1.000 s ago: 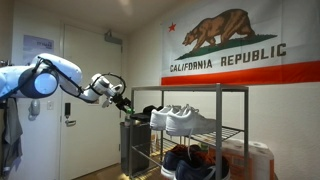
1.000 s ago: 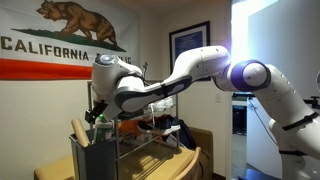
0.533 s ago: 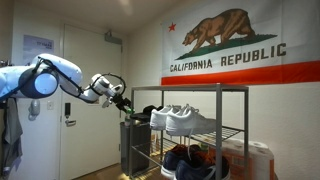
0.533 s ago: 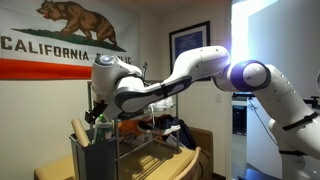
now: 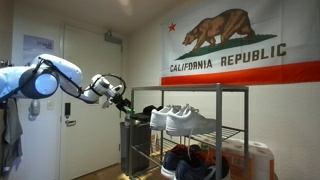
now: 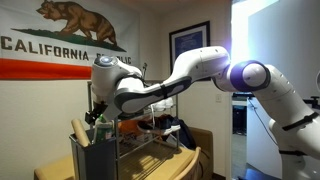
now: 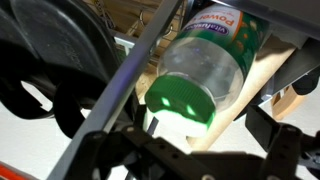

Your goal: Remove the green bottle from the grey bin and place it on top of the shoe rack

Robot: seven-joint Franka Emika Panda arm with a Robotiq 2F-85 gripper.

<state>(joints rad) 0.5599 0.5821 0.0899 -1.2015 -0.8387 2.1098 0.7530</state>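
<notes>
In the wrist view the green bottle (image 7: 205, 55) fills the middle, its green cap toward the camera, a red-lettered label on its clear body. A wooden stick (image 7: 255, 80) leans beside it. My gripper (image 7: 200, 128) is open, a finger on each side of the cap. In both exterior views the gripper (image 5: 122, 99) (image 6: 97, 113) hangs just over the top of the tall grey bin (image 5: 131, 146) (image 6: 92, 160), which stands against the end of the shoe rack (image 5: 215, 91) (image 6: 150, 140).
White sneakers (image 5: 186, 120) sit on the rack's upper shelf, with darker shoes below. A white and orange container (image 5: 256, 160) stands by the rack's far end. A door (image 5: 85, 120) is behind the arm. A California flag (image 5: 235, 45) hangs on the wall.
</notes>
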